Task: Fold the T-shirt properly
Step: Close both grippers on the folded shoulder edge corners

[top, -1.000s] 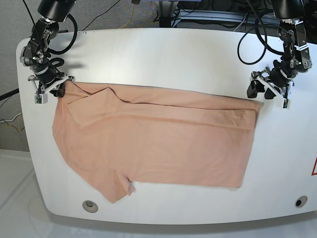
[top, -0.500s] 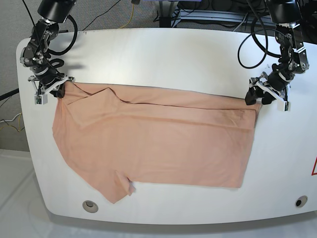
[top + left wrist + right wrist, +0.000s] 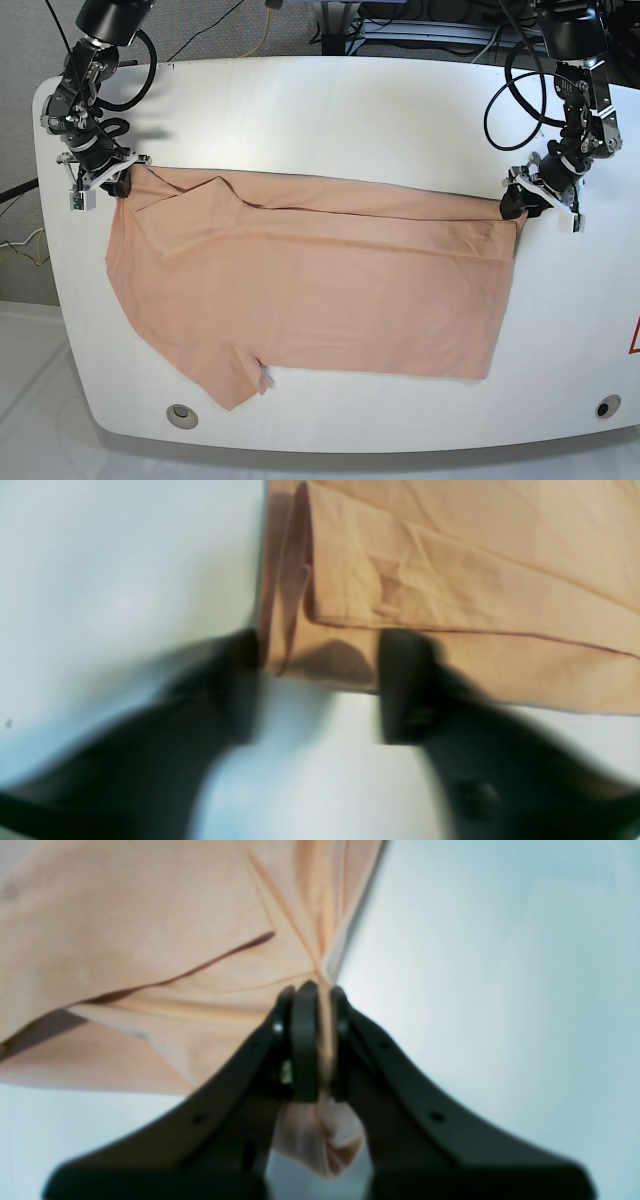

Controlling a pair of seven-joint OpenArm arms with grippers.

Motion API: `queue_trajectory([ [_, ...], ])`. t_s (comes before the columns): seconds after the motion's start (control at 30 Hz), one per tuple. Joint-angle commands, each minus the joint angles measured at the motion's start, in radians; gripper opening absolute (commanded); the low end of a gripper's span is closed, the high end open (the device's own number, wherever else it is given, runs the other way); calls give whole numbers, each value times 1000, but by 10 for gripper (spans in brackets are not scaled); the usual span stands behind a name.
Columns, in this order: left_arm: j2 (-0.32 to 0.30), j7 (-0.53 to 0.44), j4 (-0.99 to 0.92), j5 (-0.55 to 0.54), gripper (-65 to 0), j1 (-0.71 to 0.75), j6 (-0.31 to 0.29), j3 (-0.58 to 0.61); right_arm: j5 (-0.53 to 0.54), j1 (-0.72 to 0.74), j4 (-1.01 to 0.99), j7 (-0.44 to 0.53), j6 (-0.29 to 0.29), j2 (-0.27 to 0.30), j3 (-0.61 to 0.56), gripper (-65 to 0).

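Lying flat across the middle of the white worktop (image 3: pixel 350 110), the T-shirt (image 3: pixel 310 285) has its long folded edge running from 9 o'clock to 3 o'clock. One sleeve points toward 7 o'clock, near the front rim. Much bare worktop stays free behind the cloth at 12 o'clock, and a narrower strip is free at 6 o'clock. The side rim at 9 o'clock is fairly close to the cloth corner; the one at 3 o'clock is farther off.

The right gripper (image 3: pixel 314 1040) stands at the 9 o'clock corner, its jaws pressed together on a pinch of the fabric; a small bunch of cloth hangs out behind the fingers (image 3: pixel 305 1050).

The left gripper (image 3: pixel 315 690) is at the 3 o'clock corner. In its wrist view the jaws stand apart, one at each side of the folded corner, and the picture is blurred; I cannot tell if they already hold the cloth.

Compared with one second before, the left gripper has come down and inward to the corner, where it earlier hung just outside it. The right gripper and the T-shirt have not moved.
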Motion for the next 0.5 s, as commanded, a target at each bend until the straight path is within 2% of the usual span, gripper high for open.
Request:
queue_trajectory([
  [0.0, -8, 45, -2, 9, -548, 2, 9, 2, -5, 2, 14, -5, 3, 15, 4, -650],
  [0.07, -10, 44, -9, 1, -650, 3, 12, 4, -5, 4, 15, -14, 0, 13, 3, -650],
  [0.47, -13, 40, -26, -14, -650, 11, 3, 6, -5, 2, 12, -20, 2, 13, 2, -650],
])
